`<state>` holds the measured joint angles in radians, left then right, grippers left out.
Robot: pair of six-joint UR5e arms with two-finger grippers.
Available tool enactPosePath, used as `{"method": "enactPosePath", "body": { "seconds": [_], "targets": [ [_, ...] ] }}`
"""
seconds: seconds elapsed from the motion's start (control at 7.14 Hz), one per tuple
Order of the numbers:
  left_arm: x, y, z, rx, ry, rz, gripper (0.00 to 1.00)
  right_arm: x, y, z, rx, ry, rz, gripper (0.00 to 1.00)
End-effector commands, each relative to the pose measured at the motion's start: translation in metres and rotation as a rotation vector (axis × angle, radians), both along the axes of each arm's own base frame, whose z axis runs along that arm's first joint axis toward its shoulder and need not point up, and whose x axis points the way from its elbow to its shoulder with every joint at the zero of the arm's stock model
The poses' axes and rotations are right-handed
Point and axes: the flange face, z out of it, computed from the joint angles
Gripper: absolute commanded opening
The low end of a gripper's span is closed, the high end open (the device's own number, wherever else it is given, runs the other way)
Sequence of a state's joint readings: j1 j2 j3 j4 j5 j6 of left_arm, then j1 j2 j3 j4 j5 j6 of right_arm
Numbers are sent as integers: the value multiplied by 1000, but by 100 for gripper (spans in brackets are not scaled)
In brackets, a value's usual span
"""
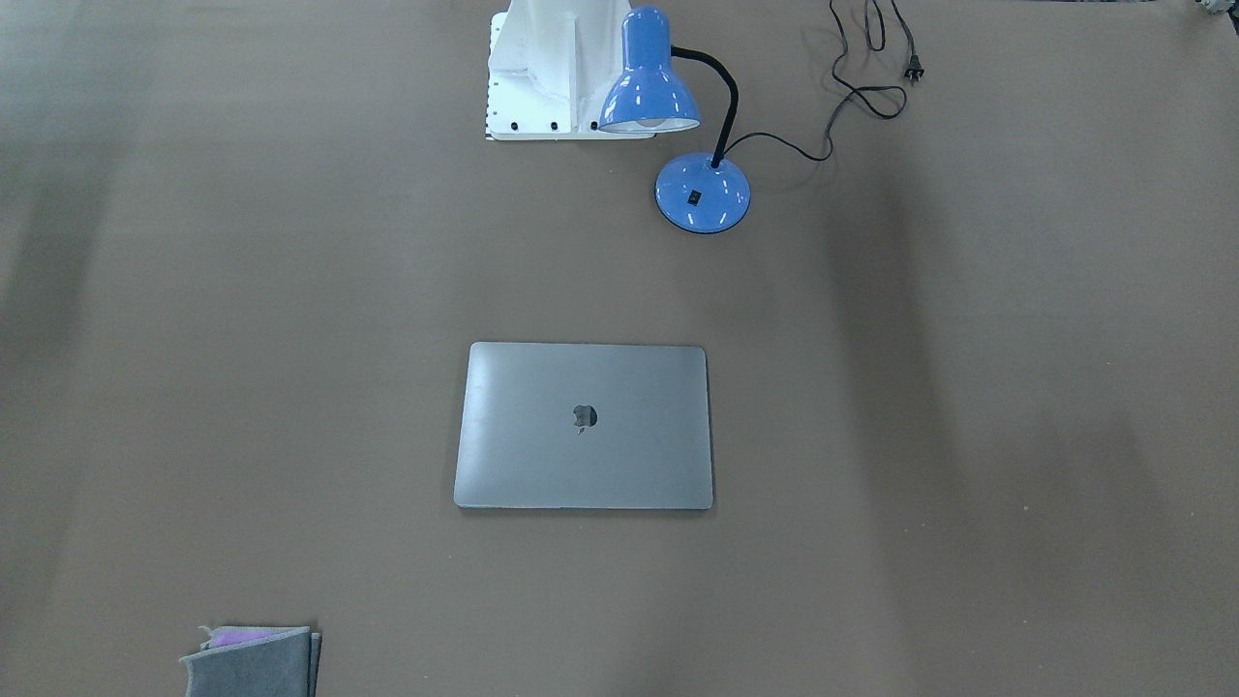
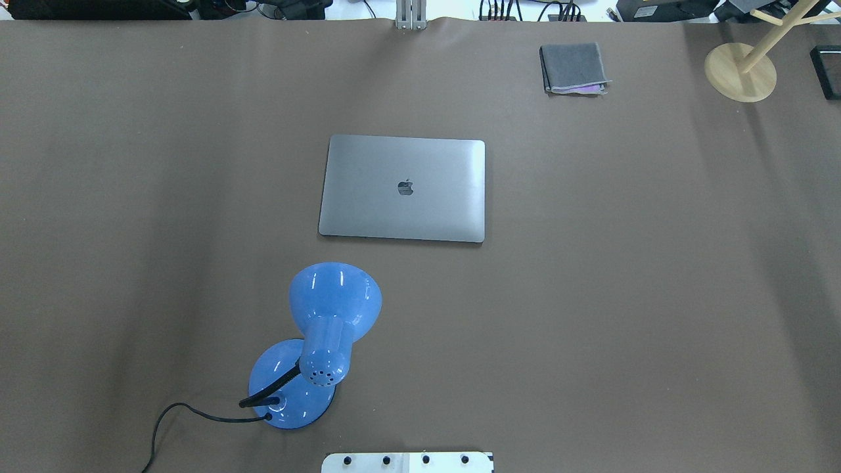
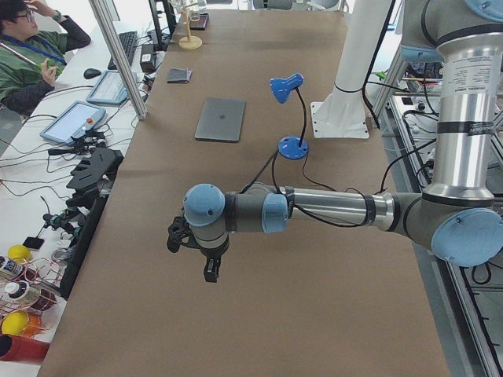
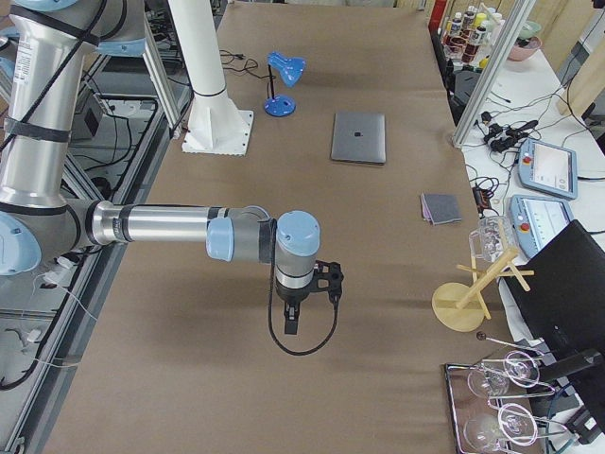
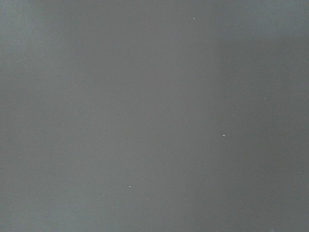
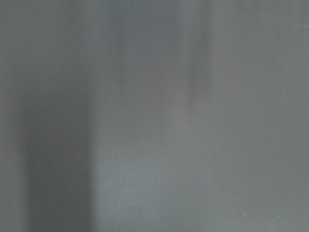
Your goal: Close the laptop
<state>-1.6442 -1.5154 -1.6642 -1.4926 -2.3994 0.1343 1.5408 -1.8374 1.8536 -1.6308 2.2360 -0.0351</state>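
The space-grey laptop (image 2: pixel 403 188) lies flat in the middle of the brown table with its lid down and the dark apple logo facing up. It also shows in the front-facing view (image 1: pixel 585 425), the left view (image 3: pixel 221 119) and the right view (image 4: pixel 359 137). My left gripper (image 3: pixel 211 271) hangs over the table's left end, far from the laptop. My right gripper (image 4: pixel 291 326) hangs over the right end, also far from it. Both show only in the side views, so I cannot tell whether they are open or shut. Both wrist views show only bare table.
A blue desk lamp (image 2: pixel 320 341) with a black cord stands between the laptop and the robot base (image 2: pixel 407 462). A folded grey cloth (image 2: pixel 573 67) lies at the far right. A wooden stand (image 2: pixel 741 71) is at the far right corner.
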Motion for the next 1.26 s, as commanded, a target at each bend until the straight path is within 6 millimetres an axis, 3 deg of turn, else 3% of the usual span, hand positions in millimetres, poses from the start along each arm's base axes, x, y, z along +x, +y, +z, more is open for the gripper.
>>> {"method": "enactPosePath", "body": {
  "seconds": [0.0, 0.56, 0.7, 1.12],
  "targets": [
    [1, 25, 22, -39, 0, -1, 98, 0, 2, 5, -13, -6, 3, 100],
    [1, 29, 19, -23, -28, 3, 98, -1, 11, 11, -29, -17, 1, 100],
    [0, 29, 18, -21, -28, 2, 98, -1, 26, 12, -36, -30, 0, 100],
    [2, 58, 17, 31, -32, -2, 98, -2, 27, 11, -35, -33, -2, 100]
  ]
}}
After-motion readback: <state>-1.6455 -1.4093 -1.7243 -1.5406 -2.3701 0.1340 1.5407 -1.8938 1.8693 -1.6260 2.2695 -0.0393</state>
